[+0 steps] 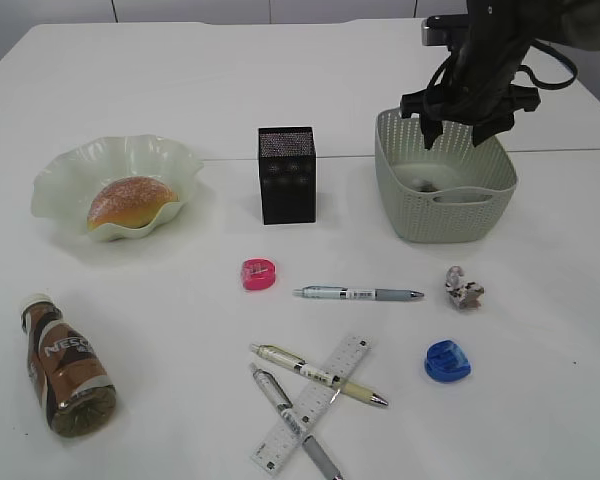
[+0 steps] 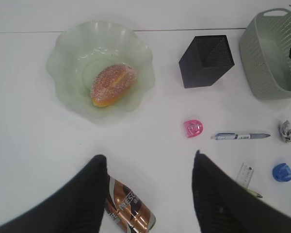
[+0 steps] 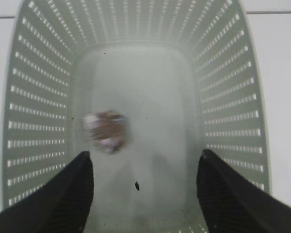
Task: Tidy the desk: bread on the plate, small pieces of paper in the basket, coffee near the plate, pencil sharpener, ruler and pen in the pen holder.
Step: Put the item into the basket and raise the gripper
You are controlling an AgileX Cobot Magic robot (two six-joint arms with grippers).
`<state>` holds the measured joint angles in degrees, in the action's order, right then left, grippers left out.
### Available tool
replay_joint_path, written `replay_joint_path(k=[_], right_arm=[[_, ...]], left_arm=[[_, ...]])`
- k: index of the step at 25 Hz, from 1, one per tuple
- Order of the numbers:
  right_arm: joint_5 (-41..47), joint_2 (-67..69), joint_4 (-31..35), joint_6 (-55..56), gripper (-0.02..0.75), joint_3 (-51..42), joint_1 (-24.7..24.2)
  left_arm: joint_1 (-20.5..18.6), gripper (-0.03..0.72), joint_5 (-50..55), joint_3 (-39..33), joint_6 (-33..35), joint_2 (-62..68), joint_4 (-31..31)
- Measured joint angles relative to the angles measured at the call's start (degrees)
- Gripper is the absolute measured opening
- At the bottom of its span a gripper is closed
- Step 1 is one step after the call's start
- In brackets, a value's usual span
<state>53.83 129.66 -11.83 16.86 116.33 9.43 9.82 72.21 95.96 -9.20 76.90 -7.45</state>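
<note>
Covering nearly every view, plain white desk (image 1: 180, 100) with thin seam; pale wall strip at far edge. Left to right: coffee (image 1: 65, 378) lying flat, "NESC" readable; left gripper (image 2: 148, 165) above it, jaws apart, empty; bread (image 1: 130, 202) on plate (image 1: 60, 170); pen holder (image 1: 287, 174); ruler (image 1: 310, 405) crossed with pens; basket (image 1: 445, 215) holding one blurred paper ball (image 3: 105, 130); right gripper (image 3: 143, 167) over it, spread wide, empty; second ball (image 1: 463, 288) on desk.
</note>
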Motion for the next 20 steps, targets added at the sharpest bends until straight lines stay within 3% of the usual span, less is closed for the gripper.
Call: replay_joint_path(k=[10,20], right_arm=[[2.95,-1.02,1.55,0.09,0.503,0.00,0.00],[15.90,-11.18,1.55,-1.70,0.503,0.12,0.00]], left_arm=[[0.00,0.405,0.00,0.00,0.00,0.00,2.07],[0.00,0.403,0.00,0.00,-0.68,0.00,3.83]])
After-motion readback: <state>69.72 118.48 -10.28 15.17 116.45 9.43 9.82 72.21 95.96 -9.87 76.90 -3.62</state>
